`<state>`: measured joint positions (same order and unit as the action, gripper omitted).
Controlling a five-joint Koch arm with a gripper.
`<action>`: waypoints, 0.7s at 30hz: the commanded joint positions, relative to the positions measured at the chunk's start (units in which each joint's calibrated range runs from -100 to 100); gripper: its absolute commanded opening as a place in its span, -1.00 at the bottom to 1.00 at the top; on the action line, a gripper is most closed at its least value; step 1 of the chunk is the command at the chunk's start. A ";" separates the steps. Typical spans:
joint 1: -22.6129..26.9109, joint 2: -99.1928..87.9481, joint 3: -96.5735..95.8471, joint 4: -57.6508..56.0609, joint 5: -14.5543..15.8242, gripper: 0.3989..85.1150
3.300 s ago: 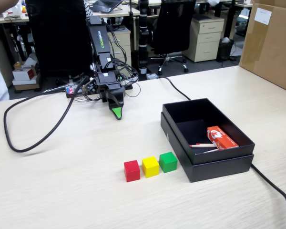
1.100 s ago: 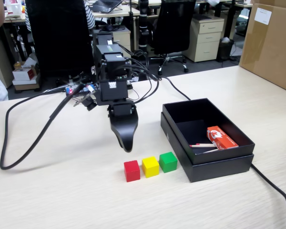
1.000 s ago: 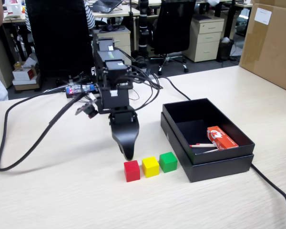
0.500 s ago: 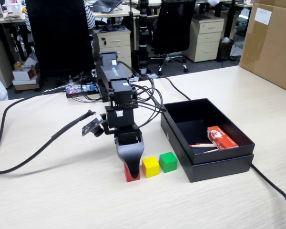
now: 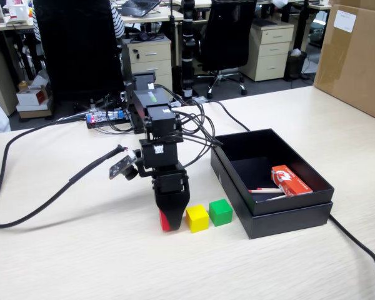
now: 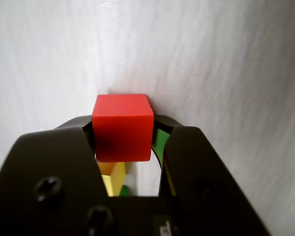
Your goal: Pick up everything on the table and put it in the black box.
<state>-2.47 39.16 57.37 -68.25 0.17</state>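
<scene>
My gripper (image 5: 167,219) points straight down at the table, its black jaws closed round a red cube (image 5: 164,222) that sits at or just above the tabletop. In the wrist view the red cube (image 6: 123,132) fills the space between the fingertips of the gripper (image 6: 123,124). A yellow cube (image 5: 197,218) stands right beside the gripper, and a green cube (image 5: 220,212) stands beside that. The yellow cube (image 6: 115,177) shows behind the red one in the wrist view. The open black box (image 5: 272,206) stands to the right of the cubes.
Inside the box lie a red packet (image 5: 291,180) and thin sticks (image 5: 265,190). Black cables (image 5: 25,187) run across the table to the left and behind the arm. A cardboard box (image 5: 353,56) stands at the far right. Another cable (image 5: 362,250) trails from the black box.
</scene>
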 commanded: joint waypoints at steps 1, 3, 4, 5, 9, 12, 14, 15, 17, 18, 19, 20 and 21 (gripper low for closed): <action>-0.29 -15.92 -0.16 -3.24 1.07 -0.99; 0.54 -30.95 -6.96 -4.36 1.51 -0.99; 1.12 -35.43 -9.14 -4.36 1.66 -0.99; 1.71 -39.56 -10.95 -4.36 1.81 -0.99; 6.06 -52.76 -15.12 -4.36 3.03 -0.99; 10.21 -57.80 -16.48 -4.27 4.35 -0.99; 12.89 -58.26 -16.39 -4.27 5.03 -0.99; 14.02 -58.03 -16.12 -4.27 5.27 -0.99; 15.78 -54.94 -14.40 -4.27 5.81 -0.99; 16.41 -52.76 -13.85 -4.27 6.01 -0.99; 17.19 -49.66 -13.76 -4.10 6.15 -0.99; 17.68 -46.56 -13.31 -4.10 6.45 -0.99; 17.92 -43.00 -12.67 -4.01 6.69 -0.99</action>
<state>14.97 -5.63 39.30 -72.51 6.57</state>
